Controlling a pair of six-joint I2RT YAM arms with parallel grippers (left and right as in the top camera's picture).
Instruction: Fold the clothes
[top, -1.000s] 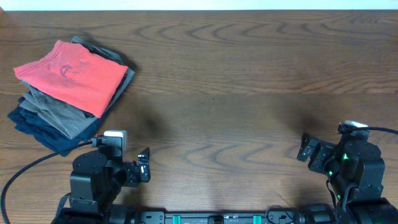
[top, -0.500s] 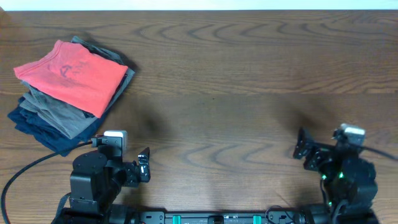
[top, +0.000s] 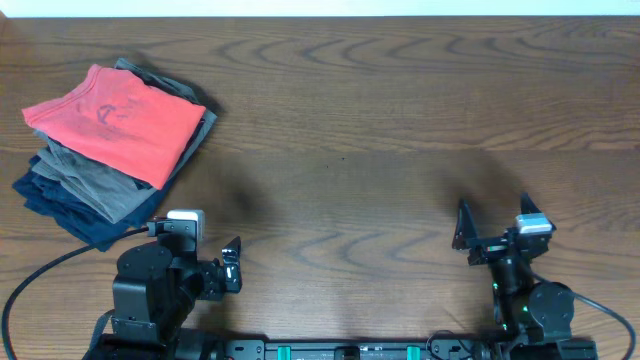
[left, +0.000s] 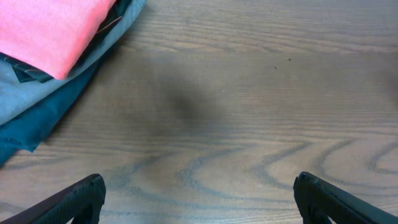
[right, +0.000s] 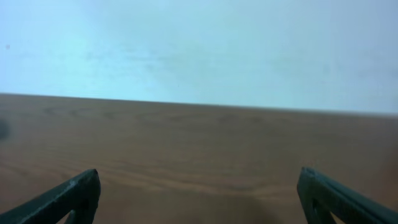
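Note:
The coral-red T-shirt (top: 115, 118) lies folded on top of a pile of folded clothes at the table's far left; a faint crest shows on it. Its corner also shows in the left wrist view (left: 50, 28). My left gripper (top: 231, 265) is open and empty at the front left, right of the pile and apart from it; its fingertips (left: 198, 196) frame bare wood. My right gripper (top: 463, 232) is open and empty at the front right, raised and pointing toward the far edge (right: 198, 196).
Under the red shirt lie grey (top: 95, 180) and navy (top: 70, 210) folded garments; both show at the top left of the left wrist view (left: 37, 93). A black cable (top: 40, 270) runs off the front left. The wooden table (top: 380, 150) ends at a pale wall (right: 199, 43).
My right arm has swung left and turned, its gripper now pointing toward the far edge. The left arm and the pile have not moved.

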